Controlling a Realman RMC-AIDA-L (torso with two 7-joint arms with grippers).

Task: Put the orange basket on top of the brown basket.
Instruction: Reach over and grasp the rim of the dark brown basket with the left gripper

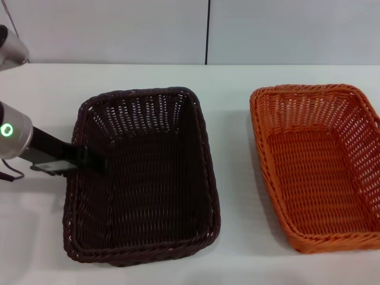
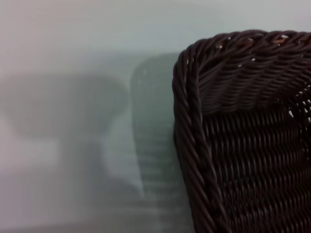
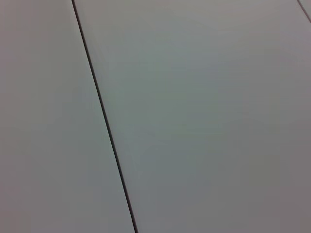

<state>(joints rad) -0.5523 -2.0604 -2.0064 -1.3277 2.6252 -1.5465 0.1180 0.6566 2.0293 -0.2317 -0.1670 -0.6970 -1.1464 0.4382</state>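
On the white table (image 1: pixel 237 83), the rectangular dark-brown woven basket (image 1: pixel 142 178) sits left, the rectangular bright-orange woven basket (image 1: pixel 320 166) well apart, right. The left claw (image 1: pixel 98 161) reaches over the brown rim; I cannot tell its opening. Stacking seems unstarted; next, grasp the brown basket.

The brown basket (image 1: pixel 142 178) is dark chocolate throughout, its weave running in tight horizontal rows on the floor, with openwork upright ribs on the sides and a twisted braid along the rim; the orange basket (image 1: pixel 320 166) is bright orange in the same woven pattern; the table (image 1: pixel 237 237) is plain white; the left gripper (image 1: pixel 95 160) is black, its arm silver-grey with a green ring light.
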